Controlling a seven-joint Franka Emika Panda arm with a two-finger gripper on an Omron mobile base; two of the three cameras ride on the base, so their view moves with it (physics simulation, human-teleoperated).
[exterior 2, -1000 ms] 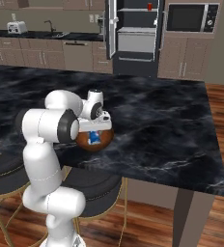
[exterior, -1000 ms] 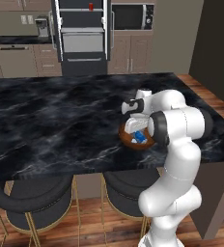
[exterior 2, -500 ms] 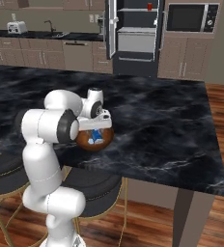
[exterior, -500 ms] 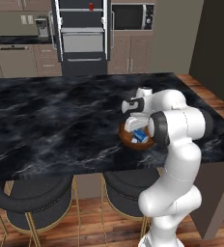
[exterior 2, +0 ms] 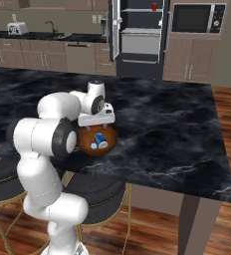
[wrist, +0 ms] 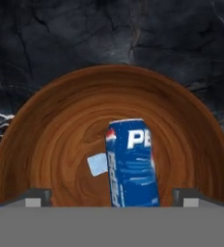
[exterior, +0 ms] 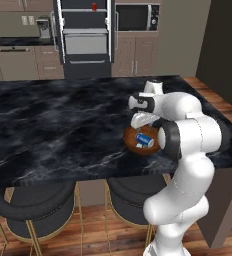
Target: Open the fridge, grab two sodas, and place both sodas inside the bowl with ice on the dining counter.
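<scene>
Blue soda can (wrist: pixel 132 161) lies on its side in the bowl (wrist: pixel 51 111) beneath wide-open, empty jaws, lengthwise between them.

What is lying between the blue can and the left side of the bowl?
A small pale ice cube lies between the blue can and the bowl wall, seen in the hand view.

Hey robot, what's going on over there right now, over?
Gripper open above the bowl. Blue soda lying on its side inside, beside an ice cube. Red soda on fridge shelf, doors open. Nothing in the way.
</scene>
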